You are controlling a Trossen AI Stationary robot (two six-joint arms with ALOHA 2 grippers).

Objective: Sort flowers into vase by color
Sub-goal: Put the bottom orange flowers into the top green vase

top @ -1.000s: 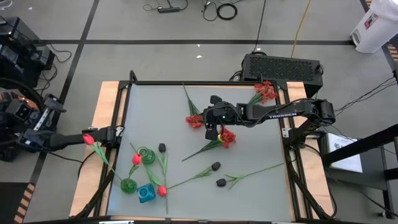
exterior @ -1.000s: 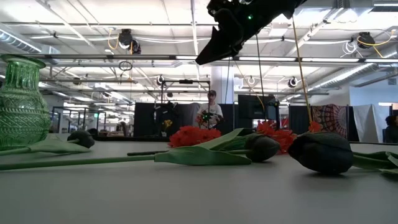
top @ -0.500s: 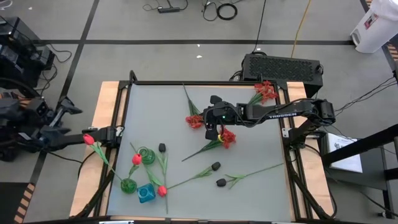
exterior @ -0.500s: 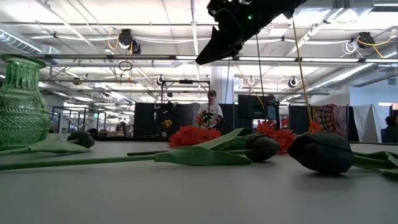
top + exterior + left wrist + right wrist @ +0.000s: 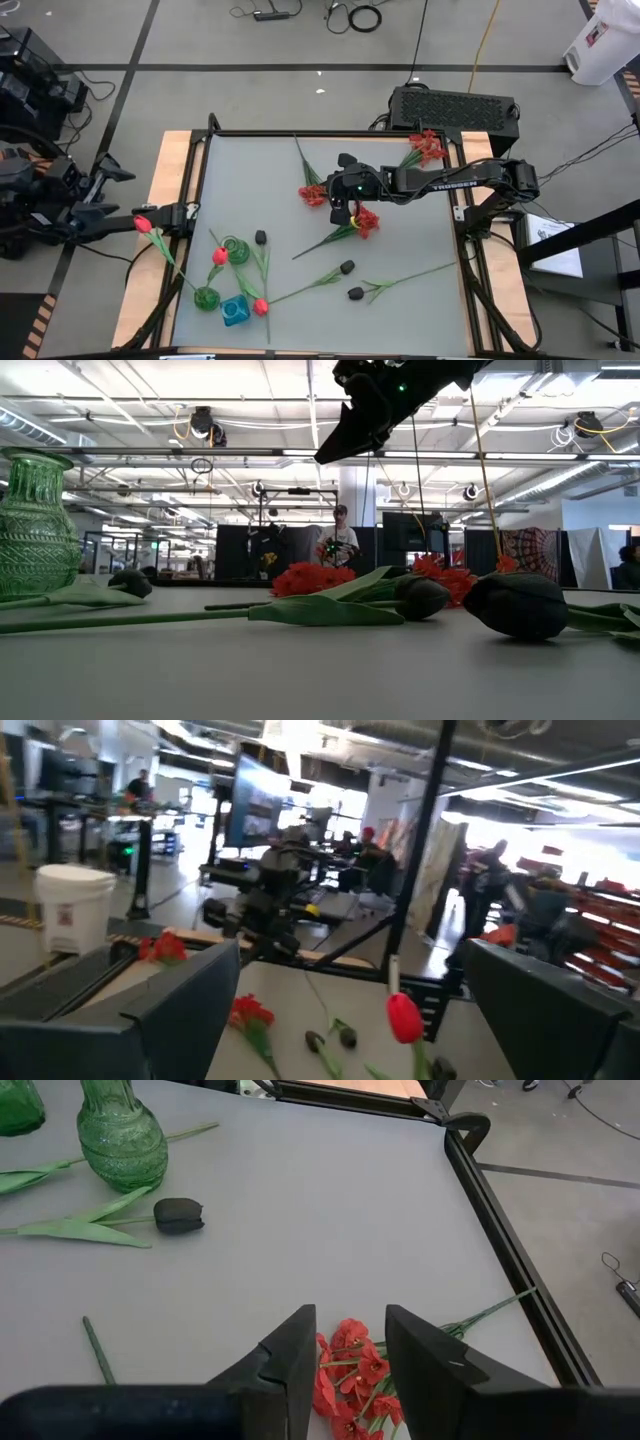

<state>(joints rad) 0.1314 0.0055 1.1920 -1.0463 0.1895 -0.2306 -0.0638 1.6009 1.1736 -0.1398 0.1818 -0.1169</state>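
On the grey table (image 5: 400, 245) little has changed: the left gripper (image 5: 110, 178), jaws wide and empty, has moved slightly closer but is still off the table's edge. The right gripper (image 5: 350, 1350) hovers half-open over a frilly red flower (image 5: 352, 1380), seemingly not gripping.

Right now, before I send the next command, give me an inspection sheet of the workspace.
Surface: grey table, black-framed.
Job's things: red frilly flowers mid-table and one at the far right corner; black buds lying loose; red tulips near two green vases and a blue vase.
Clutter: nothing seen.
Grippers: right gripper open above a red frilly flower, holding nothing; left gripper open, off the table's left edge.
Cables: on the floor beyond the table.
Surroundings: a person far behind.
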